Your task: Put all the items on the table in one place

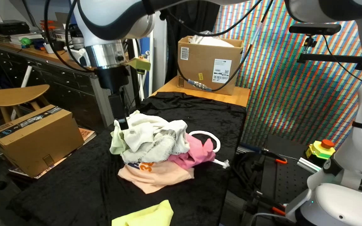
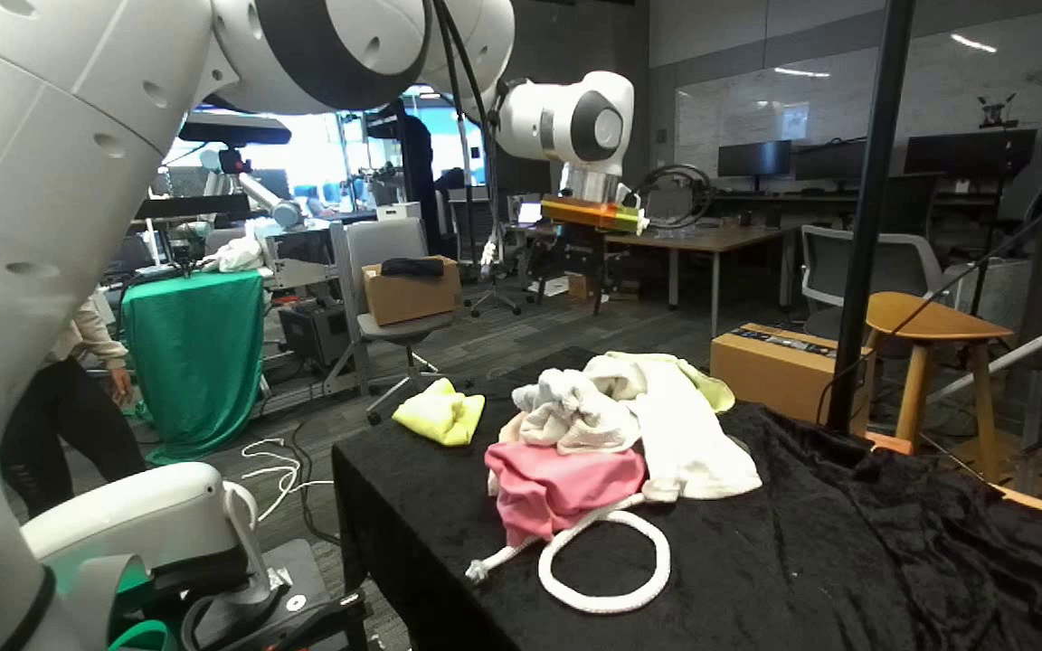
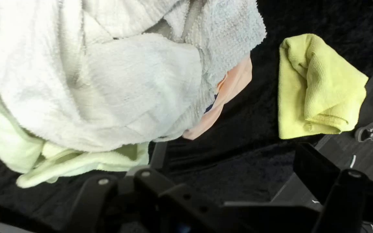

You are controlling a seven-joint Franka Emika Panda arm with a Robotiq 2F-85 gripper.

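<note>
Wrist view shows the gripper (image 3: pixel 231 153) along the bottom of the frame, unclenched, its 2 fingers spread wide with the black surface of the table (image 1: pixel 68 197) visible between them. White cloth (image 3: pixel 125 84) is bunched across the upper left there; pale green cloth (image 3: pixel 5 132) pokes out below it and peach printed cloth (image 3: pixel 230 92) at its right edge. Yellow cloth (image 3: pixel 329 94) lies at the right, apart from the rest.

In an exterior view, a fingertip (image 1: pixel 123 123) shows left of centre, in front of the white cloth; I cannot tell whether they touch. Pink cloth (image 1: pixel 196 152) sits right of the white cloth, the peach cloth below it, and the yellow cloth at the bottom edge. A white rope loop (image 2: pixel 601 604) lies beside the pink cloth in both exterior views. A cardboard box (image 1: pixel 42 141) stands at the left.
</note>
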